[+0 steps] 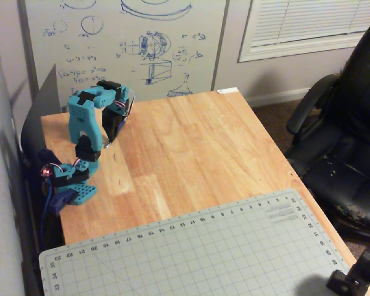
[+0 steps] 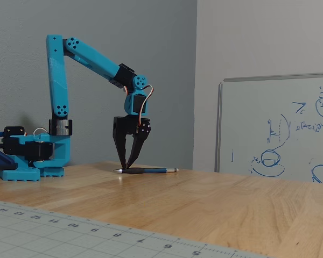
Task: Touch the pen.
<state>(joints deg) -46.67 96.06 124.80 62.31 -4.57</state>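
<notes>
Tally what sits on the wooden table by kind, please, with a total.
Robot arm with gripper: 1
Pen: 1
Cutting mat: 1
Total: 3, all on the table.

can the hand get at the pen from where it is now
Probably yes. In the low side fixed view the hand hangs tip-down right at the pen lying on the wooden table, its tips seemingly on the pen's dark end. Nothing stands between them.
</notes>
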